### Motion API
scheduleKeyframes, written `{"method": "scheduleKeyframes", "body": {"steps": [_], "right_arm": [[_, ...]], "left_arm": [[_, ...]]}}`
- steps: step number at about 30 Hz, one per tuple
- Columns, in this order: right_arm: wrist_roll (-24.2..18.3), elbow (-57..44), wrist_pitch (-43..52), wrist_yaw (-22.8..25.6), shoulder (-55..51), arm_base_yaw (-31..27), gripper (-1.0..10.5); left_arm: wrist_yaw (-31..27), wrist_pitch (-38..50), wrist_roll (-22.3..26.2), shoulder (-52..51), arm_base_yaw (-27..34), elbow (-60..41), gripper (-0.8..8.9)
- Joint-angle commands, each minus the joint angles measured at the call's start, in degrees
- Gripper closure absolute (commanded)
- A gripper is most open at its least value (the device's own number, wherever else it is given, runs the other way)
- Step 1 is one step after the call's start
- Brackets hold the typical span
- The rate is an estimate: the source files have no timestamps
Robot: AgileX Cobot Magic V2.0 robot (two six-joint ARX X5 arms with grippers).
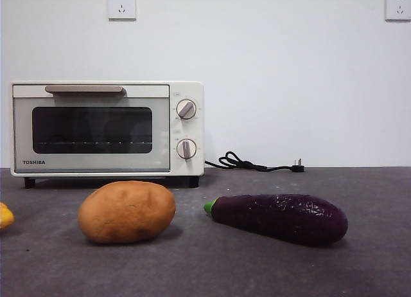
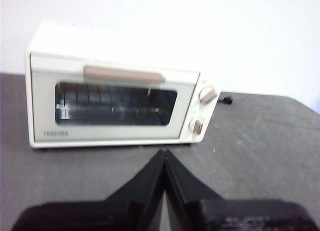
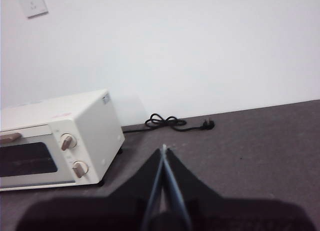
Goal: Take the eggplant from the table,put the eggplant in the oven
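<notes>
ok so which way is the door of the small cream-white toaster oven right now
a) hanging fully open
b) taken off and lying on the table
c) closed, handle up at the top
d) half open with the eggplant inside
c: the small cream-white toaster oven has its dark glass door flush with the front and the beige bar handle up at the top, while the long dark-purple eggplant lies on the dark grey table.
</notes>
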Motion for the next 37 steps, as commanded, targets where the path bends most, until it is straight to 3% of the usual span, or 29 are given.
{"method": "scheduleKeyframes", "body": {"steps": [1, 7, 14, 22, 32, 34, 37], "right_arm": [[0.3, 5.2, -1.7, -1.6, 4.2, 0.0, 9.6], [-2.4, 17.2, -8.2, -6.0, 14.2, 0.0, 9.6], [-5.9, 31.0, -17.5, -12.6, 25.6, 0.0, 9.5], [-5.9, 44.1, -24.7, -22.3, 35.4, 0.1, 9.5], [-7.5, 52.3, -32.5, -26.6, 40.8, 3.2, 9.4], [-7.6, 52.9, -33.9, -27.3, 41.5, 4.6, 8.9], [-7.6, 53.5, -35.0, -29.3, 42.3, 6.7, 7.2]], "left_arm": [[0.5, -0.1, -0.5, 2.9, -0.4, 3.8, 8.19], [3.3, -2.4, 0.2, 10.6, -1.0, 13.8, 8.19], [3.4, -9.9, 6.1, 19.8, -2.6, 27.6, 8.19], [3.4, -14.4, 8.5, 28.3, -5.4, 40.8, 8.19], [3.4, -14.9, 10.0, 33.6, -7.0, 45.2, 8.19], [3.4, -14.9, 10.0, 34.3, -7.1, 45.2, 8.19], [3.4, -14.9, 10.5, 35.2, -7.1, 45.2, 8.19]]}}
